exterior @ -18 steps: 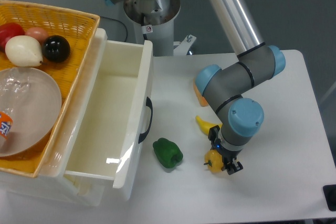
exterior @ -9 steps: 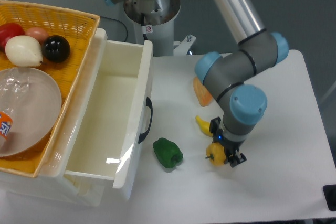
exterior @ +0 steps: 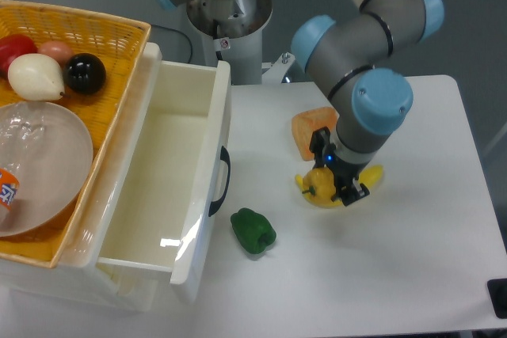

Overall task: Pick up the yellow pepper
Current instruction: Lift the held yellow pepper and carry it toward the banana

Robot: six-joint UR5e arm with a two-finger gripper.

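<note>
The yellow pepper (exterior: 318, 193), small and lumpy with a short dark stem pointing left, is held in my gripper (exterior: 336, 182). The jaws are shut on it, and it hangs a little above the white table (exterior: 412, 275), right of the drawer. The arm's grey and blue wrist (exterior: 371, 116) stands over it and hides its right side.
A yellow banana (exterior: 374, 173) lies just behind the pepper, partly hidden by the gripper. An orange object (exterior: 304, 127) lies beyond it. A dark green pepper (exterior: 253, 231) lies at the front left. The open white drawer (exterior: 166, 187) and a yellow basket (exterior: 75, 33) with produce and a bowl stand at the left.
The gripper, shut on the yellow pepper, has lifted it off the table and carried it up and back, over the banana. The arm has risen with it.
</note>
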